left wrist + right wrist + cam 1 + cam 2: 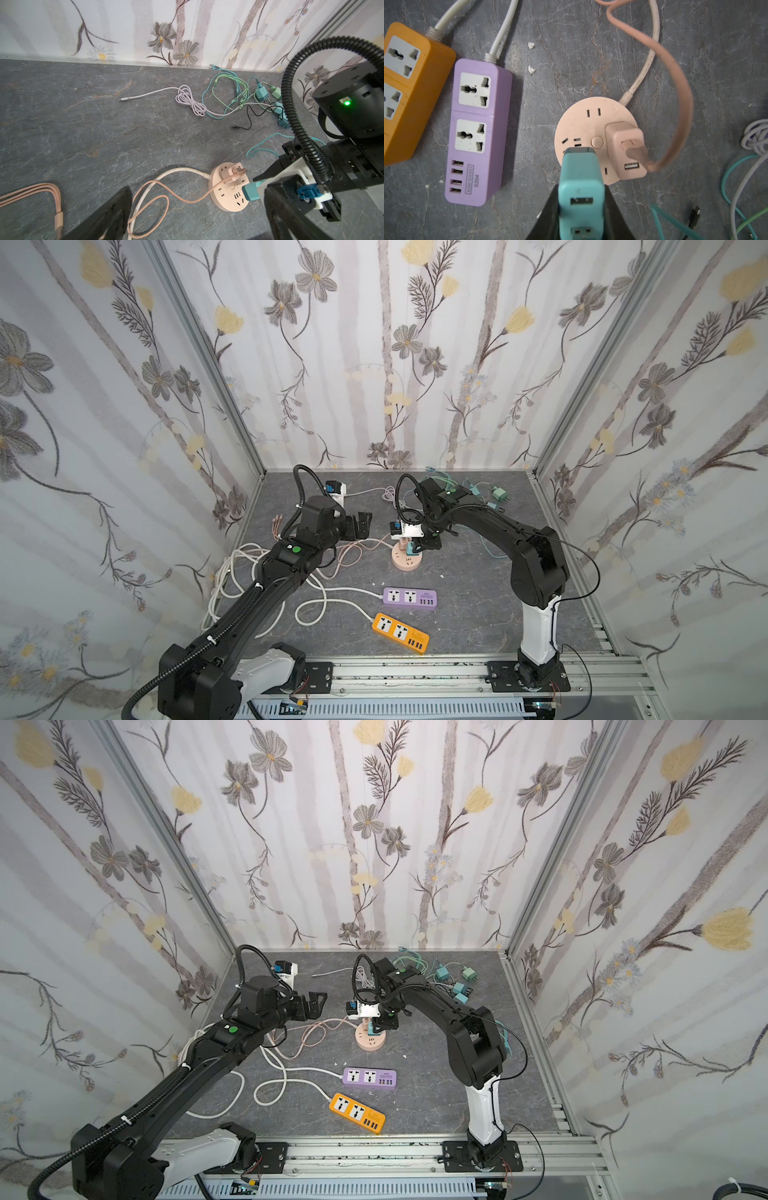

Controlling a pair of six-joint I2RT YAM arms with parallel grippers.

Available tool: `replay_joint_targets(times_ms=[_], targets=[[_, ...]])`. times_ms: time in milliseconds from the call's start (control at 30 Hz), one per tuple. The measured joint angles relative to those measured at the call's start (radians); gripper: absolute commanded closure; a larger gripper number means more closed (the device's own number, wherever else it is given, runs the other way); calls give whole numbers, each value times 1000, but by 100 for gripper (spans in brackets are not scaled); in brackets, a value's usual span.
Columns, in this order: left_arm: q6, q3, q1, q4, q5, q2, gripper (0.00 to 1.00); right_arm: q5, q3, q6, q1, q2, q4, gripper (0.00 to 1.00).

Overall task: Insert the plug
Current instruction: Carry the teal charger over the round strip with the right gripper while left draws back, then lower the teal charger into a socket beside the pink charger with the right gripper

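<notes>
Clamping a teal plug [580,172] between its jaws, the right gripper [581,199] hangs over the round pink socket [581,122], which sits at the middle of both top views. The plug's front end lies over the socket's rim, next to a set of free slots. Its prongs are hidden, so it cannot be told whether they are in.

A pink adapter [625,145] is plugged into the same socket, and a pink cable [675,83] loops away from it. Below the socket in a top view lie a purple strip [409,598] and, lower still, an orange strip [400,632], both apart from the socket.

The left gripper [359,526] hovers left of the socket, jaws wide apart and empty. At the upper right of the table [478,614], teal and green chargers [496,493] lie among tangled cables. White cords [232,572] coil at its left.
</notes>
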Motion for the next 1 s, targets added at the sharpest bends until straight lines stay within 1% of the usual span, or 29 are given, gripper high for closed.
replay_joint_targets(times_ms=[433, 1000], targets=[[0, -7, 3, -3, -1, 0, 0, 45, 9, -40, 29, 50, -14, 100], [0, -17, 4, -3, 0, 8, 0, 45, 9, -47, 37, 68, 16, 100]])
